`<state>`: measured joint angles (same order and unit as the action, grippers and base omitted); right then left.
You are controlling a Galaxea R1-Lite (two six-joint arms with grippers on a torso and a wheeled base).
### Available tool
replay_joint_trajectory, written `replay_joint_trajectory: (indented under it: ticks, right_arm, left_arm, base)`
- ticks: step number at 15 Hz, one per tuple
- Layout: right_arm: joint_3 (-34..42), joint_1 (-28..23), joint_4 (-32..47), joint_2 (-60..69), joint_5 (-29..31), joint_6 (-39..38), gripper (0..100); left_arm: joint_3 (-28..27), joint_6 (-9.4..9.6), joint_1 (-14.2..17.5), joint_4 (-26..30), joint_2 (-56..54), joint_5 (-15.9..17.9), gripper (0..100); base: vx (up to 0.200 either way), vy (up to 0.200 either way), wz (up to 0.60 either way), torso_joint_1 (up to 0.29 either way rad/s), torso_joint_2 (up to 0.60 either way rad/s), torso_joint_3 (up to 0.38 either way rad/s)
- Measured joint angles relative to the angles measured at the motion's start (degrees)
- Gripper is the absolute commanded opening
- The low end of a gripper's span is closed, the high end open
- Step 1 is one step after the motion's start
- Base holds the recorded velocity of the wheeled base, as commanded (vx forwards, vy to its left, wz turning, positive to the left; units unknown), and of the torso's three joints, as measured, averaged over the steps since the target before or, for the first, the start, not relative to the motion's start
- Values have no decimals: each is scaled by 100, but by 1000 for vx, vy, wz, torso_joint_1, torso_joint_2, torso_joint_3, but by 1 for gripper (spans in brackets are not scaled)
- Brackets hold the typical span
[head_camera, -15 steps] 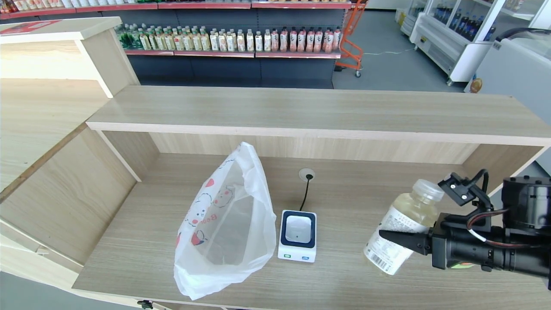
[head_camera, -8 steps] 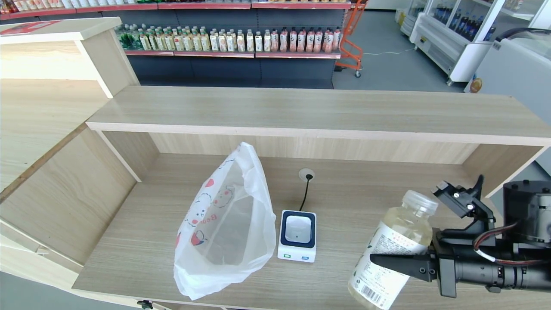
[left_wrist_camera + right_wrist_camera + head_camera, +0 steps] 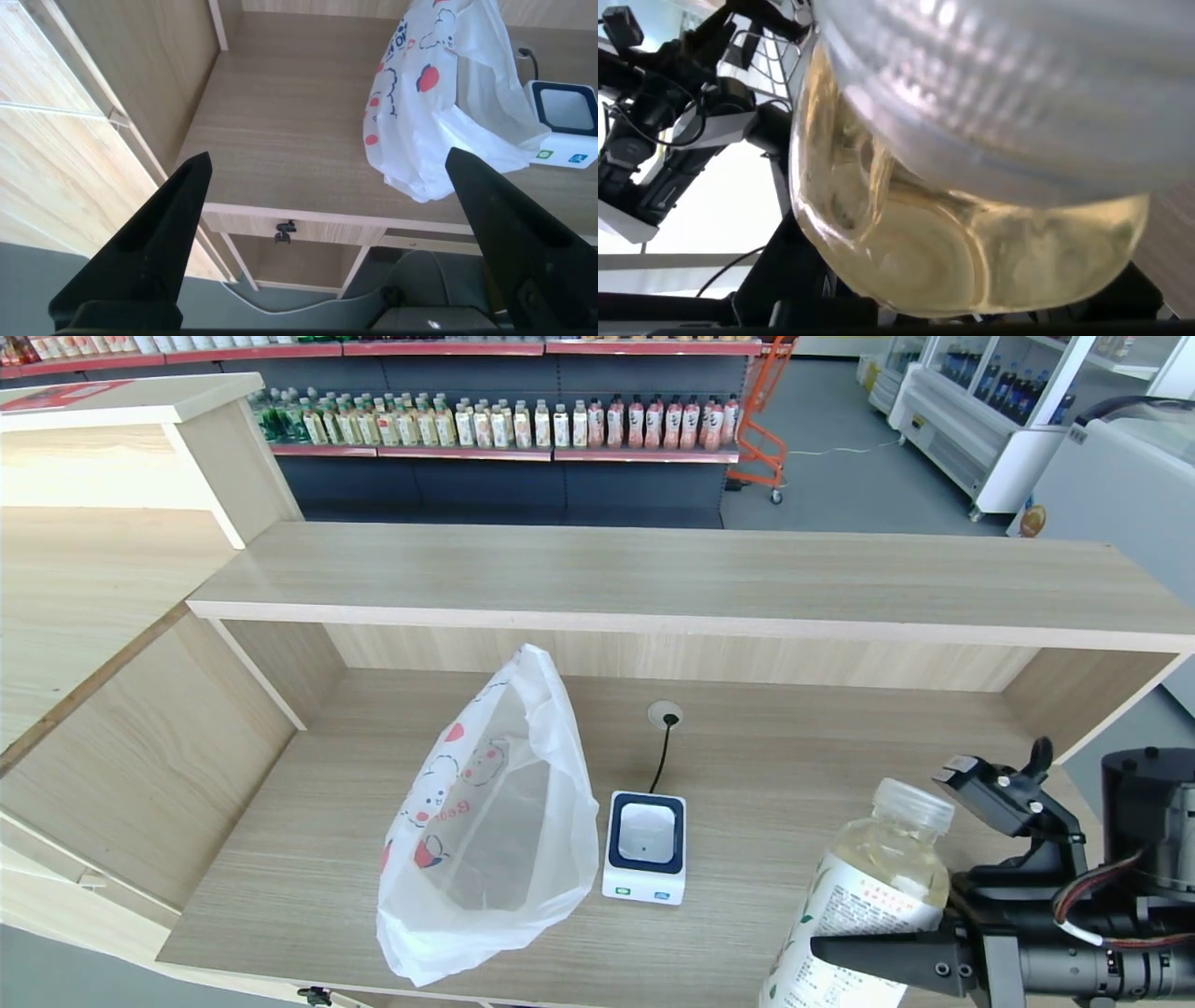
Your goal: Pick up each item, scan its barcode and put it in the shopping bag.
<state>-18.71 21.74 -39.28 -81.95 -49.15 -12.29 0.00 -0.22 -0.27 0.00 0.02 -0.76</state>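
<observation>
At the lower right of the head view my right gripper (image 3: 864, 957) is shut on a clear bottle (image 3: 868, 896) of pale yellow drink with a white cap and a printed white label, tilted and held above the counter's front right. The same bottle (image 3: 971, 187) sits close against the right wrist camera. A white shopping bag (image 3: 490, 821) with cartoon prints stands open at the counter's middle left. Just right of it sits the small white barcode scanner (image 3: 645, 847) with a dark window. My left gripper (image 3: 332, 224) hangs open in front of the counter's front edge, near the bag (image 3: 448, 103).
A black cable (image 3: 663, 751) runs from the scanner to a grommet at the back. A raised wooden shelf (image 3: 691, 579) walls the counter behind, and side panels close it on the left and right. Store shelves of bottles stand beyond.
My right gripper has carried the bottle up and toward the counter's front edge, slightly to the left. The bag and scanner have not moved.
</observation>
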Motion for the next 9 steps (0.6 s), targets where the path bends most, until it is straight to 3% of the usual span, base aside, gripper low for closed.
replay_joint_trajectory:
  ticks: [9]
  right_arm:
    - [105,43,17,-5,-461,338,0]
  left_arm:
    - [0,0,0,0,0,-2,100]
  base:
    - [0,0,0,0,0,0]
